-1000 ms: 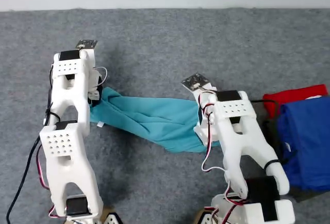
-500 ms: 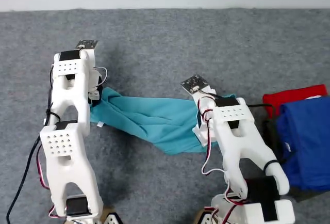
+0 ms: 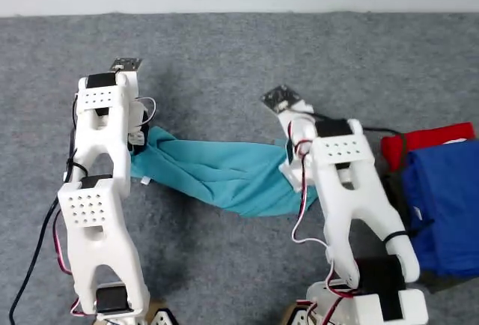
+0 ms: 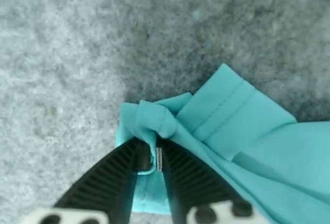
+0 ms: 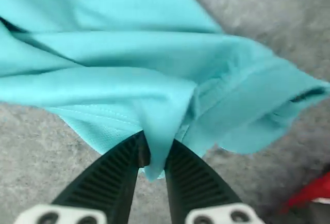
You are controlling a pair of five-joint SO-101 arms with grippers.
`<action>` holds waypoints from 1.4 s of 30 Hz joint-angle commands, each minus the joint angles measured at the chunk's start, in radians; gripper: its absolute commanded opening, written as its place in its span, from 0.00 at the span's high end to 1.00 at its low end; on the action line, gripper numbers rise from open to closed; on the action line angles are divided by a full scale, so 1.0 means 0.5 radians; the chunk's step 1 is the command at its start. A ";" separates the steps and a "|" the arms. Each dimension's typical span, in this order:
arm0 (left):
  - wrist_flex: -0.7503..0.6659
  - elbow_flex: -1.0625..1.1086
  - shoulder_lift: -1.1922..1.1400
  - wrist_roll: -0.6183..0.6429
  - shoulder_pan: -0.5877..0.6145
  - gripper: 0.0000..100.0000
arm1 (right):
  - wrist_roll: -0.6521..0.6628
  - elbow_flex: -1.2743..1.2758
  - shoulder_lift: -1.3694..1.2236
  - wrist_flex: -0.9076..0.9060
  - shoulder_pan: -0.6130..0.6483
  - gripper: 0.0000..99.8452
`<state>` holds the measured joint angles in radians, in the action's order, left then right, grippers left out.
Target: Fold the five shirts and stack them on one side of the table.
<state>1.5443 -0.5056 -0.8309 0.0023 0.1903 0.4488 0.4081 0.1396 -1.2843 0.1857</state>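
We see the teal shirt (image 3: 224, 177) as smooth matt cloth on the rough grey felt table (image 3: 374, 63), between matt white plastic arms (image 3: 97, 213).

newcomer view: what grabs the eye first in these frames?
A teal shirt is stretched across the middle of the grey table: the left pincer is shut on one end, the right pincer on the other. At the high view's right edge lies a blue shirt, a red shirt showing beyond it.
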 commanded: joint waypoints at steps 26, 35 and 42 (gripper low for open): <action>-0.077 -0.035 -0.025 0.003 -0.006 0.99 | -0.028 0.150 0.078 -0.017 -0.035 0.89; -0.077 -0.035 -0.025 0.003 -0.006 0.99 | -0.049 0.150 0.078 -0.023 -0.060 0.89; -0.077 -0.035 -0.025 0.003 -0.006 0.99 | -0.049 0.157 0.097 -0.032 -0.290 0.89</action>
<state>1.5443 -0.5056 -0.8309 0.0023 0.1903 0.4335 0.4895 0.1396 -1.2981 0.0721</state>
